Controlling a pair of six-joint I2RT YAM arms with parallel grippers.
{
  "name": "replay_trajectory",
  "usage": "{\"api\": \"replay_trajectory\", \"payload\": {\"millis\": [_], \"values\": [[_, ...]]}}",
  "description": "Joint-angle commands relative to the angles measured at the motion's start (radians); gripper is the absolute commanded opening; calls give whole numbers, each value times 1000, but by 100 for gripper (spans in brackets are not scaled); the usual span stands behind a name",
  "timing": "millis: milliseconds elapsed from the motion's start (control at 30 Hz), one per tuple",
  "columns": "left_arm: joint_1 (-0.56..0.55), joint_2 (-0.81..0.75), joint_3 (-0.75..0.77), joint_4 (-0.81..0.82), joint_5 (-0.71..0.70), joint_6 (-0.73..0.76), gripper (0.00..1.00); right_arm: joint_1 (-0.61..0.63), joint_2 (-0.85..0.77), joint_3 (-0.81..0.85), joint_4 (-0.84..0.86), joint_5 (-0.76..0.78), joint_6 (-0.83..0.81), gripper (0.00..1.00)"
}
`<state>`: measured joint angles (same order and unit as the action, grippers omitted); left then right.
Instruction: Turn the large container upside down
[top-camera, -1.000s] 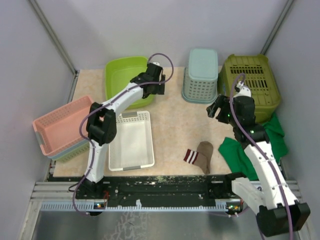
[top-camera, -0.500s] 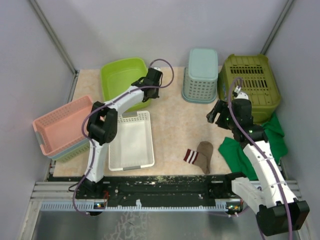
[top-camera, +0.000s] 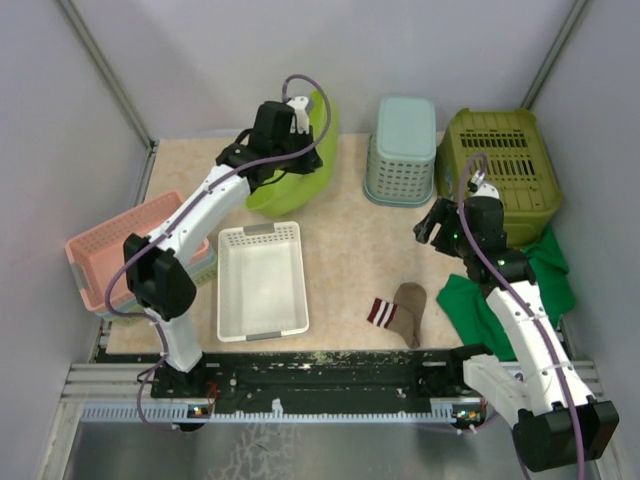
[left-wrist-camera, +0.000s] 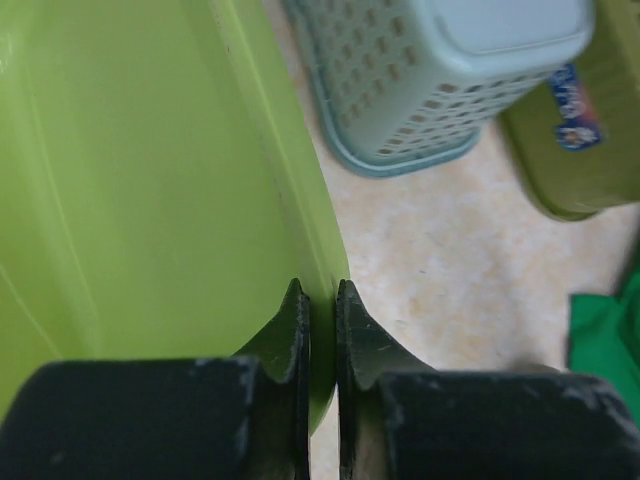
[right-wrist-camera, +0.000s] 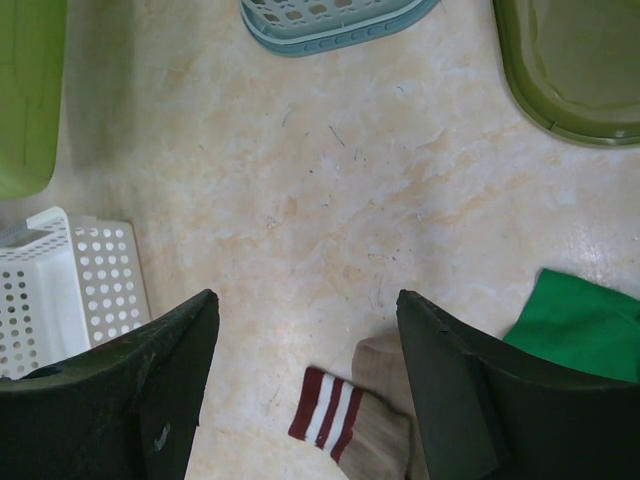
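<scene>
Lime-green tub (top-camera: 290, 185): the large container. It sits just behind the white tray (top-camera: 262, 280), tipped steeply with one rim raised high. Whether its low edge touches the desk (top-camera: 345, 240) cannot be told.
Left tool (left-wrist-camera: 318, 300): clenched on the tub's wall at the rim, one finger inside and one outside.
Change noted: a second ago the tub lay flat, mouth up, behind the tray, with the left tool spread over its rim. The jaws have since shut, and the arm has swung up and over, rolling the tub onto its edge.
Bearing on task: in my judgement the grasp is made and the flip is about half done. The tub is not yet mouth down.
Right tool (right-wrist-camera: 305, 300): released, jaws spread wide, holding nothing. It hangs over bare desk to the right of the tray, above the striped sock (right-wrist-camera: 330, 405), and has barely shifted.
Neighbour: the teal basket (top-camera: 403, 150) stands behind and right of the tray, near the tub's raised rim.
Risk: the pinch on a thin rim may slip as the weight goes over. The tub could also land on the tray's back edge.
</scene>
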<state>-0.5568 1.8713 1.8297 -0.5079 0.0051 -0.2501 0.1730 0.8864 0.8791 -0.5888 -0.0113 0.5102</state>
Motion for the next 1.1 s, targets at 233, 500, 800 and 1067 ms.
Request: {"api": "replay_trajectory", "payload": {"millis": [233,500,800,1067], "values": [[59,-191,-146,313,458,-217,0,-1,-64,46,40,51,20,72],[216,-252,-518,960,808,-726,0,-2,-98,28,22,72,18,72],[268,-166,-709,1497,809,-1170,0,-1,-89,24,32,56,25,72],[308,-80,-686,1492,846,-1215,0,-1,-89,26,15,58,4,72]]}}
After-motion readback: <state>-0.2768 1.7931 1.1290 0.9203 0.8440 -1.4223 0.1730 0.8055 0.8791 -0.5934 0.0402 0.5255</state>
